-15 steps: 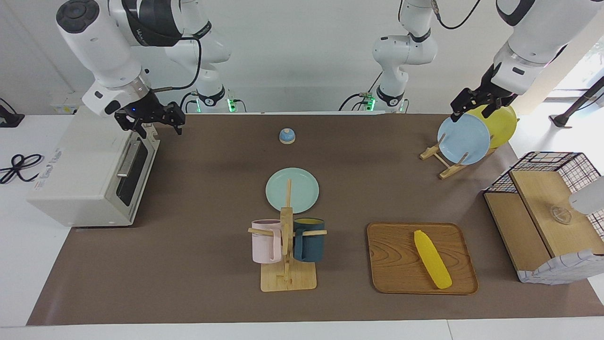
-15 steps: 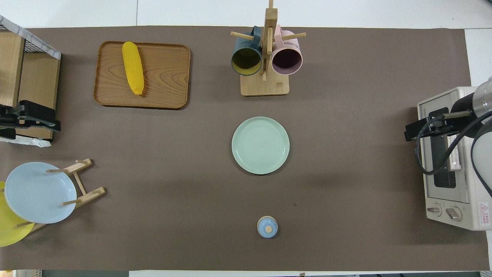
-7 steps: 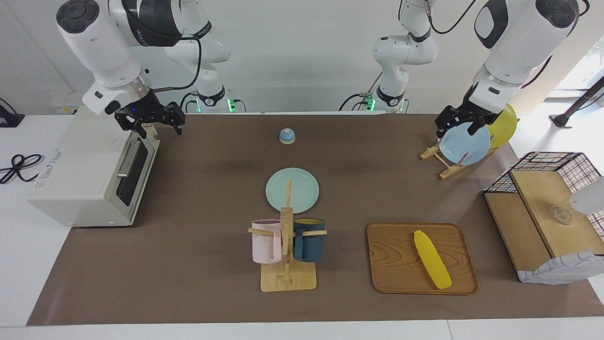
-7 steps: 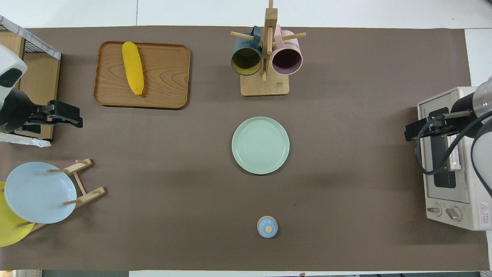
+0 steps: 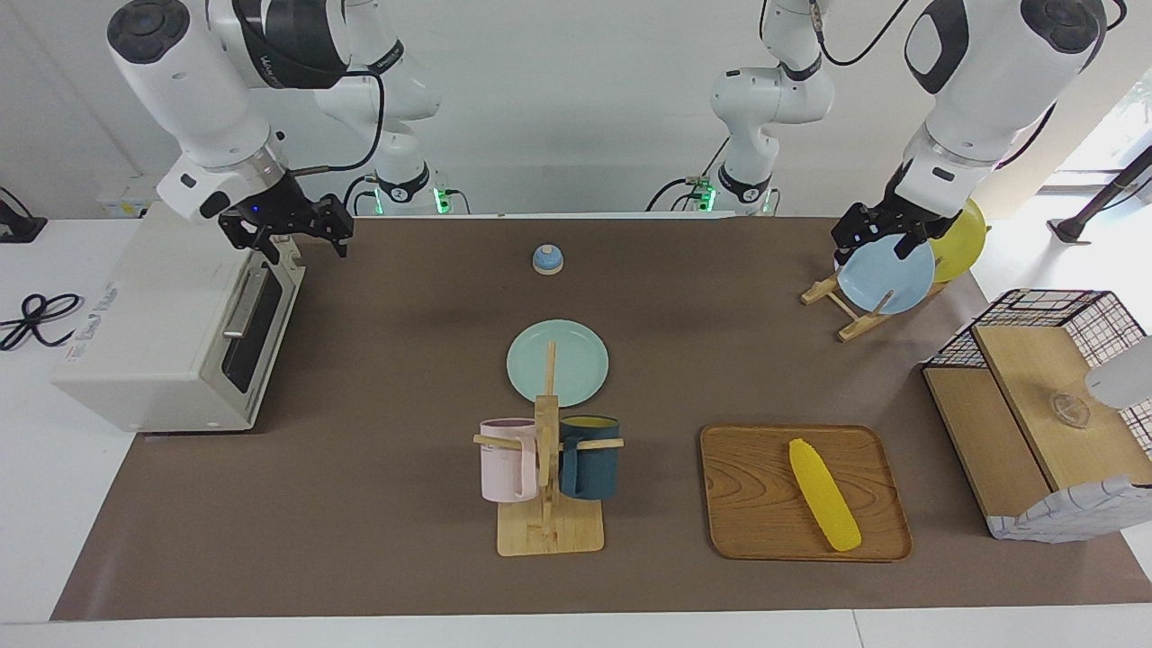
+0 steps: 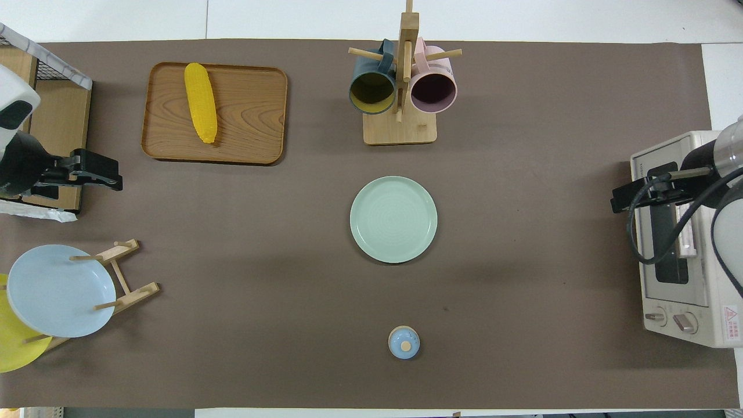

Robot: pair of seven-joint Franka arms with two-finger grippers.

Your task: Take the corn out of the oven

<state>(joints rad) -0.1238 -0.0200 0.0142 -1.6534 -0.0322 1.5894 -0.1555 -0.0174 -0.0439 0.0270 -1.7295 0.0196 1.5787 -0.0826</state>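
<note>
The yellow corn [image 5: 824,493] [image 6: 200,101] lies on a wooden tray [image 5: 756,504] [image 6: 249,116] toward the left arm's end of the table, out in the open. The off-white oven [image 5: 153,333] [image 6: 696,302] stands at the right arm's end, its dark glass door shut. My right gripper [image 5: 290,241] [image 6: 615,203] hangs open just above the top edge of the oven door, holding nothing. My left gripper [image 5: 877,241] [image 6: 118,175] is open and empty, up in the air over the mat beside the basket.
A wire-and-wood basket [image 5: 1035,396] and a rack with a blue plate [image 5: 886,274] and a yellow one stand at the left arm's end. Mid-table are a green plate [image 5: 558,363], a mug tree [image 5: 547,468] with two mugs, and a small blue bell [image 5: 547,259].
My left gripper has come down and moved from over the basket toward the table's middle, then settled. The right arm and the corn have not moved.
</note>
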